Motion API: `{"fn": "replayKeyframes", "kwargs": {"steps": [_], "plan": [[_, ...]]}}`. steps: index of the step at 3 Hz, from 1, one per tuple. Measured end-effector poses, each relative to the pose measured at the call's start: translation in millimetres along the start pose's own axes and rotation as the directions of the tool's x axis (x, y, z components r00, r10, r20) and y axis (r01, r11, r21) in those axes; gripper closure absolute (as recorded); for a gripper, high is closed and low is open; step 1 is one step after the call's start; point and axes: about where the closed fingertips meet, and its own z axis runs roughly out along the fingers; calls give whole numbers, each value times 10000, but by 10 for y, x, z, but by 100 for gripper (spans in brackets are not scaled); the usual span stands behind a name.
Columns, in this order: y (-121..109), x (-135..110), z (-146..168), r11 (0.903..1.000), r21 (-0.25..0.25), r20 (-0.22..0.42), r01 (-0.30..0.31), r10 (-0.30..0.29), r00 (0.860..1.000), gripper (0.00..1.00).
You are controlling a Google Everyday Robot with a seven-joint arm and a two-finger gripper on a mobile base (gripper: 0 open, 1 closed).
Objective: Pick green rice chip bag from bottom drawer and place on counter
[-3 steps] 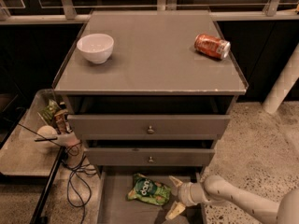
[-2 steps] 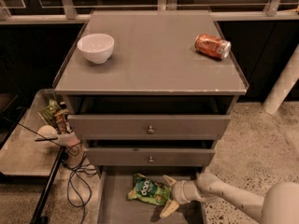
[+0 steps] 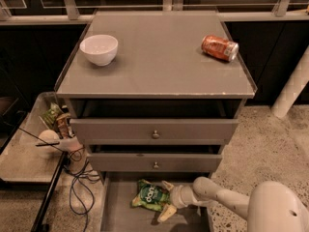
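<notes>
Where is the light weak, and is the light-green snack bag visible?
Camera view: the flat grey counter is bright; the bottom grey drawer is dim, yet the crinkled light-green bag and the gripper at its right edge show clearly.

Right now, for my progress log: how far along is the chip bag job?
Done: the bottom drawer stands open. In hand: the tool is at the green rice chip bag, fingers spread around its right end; the bag lies in the drawer. Left: gripping, lifting, placing it on the counter.
</notes>
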Motion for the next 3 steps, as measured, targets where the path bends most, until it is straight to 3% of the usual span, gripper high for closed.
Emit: {"fn": "replayKeyframes", "kwargs": {"steps": [3], "plan": [[-162, 400, 416, 9944, 785, -508, -703, 744, 9959, 0]]}}
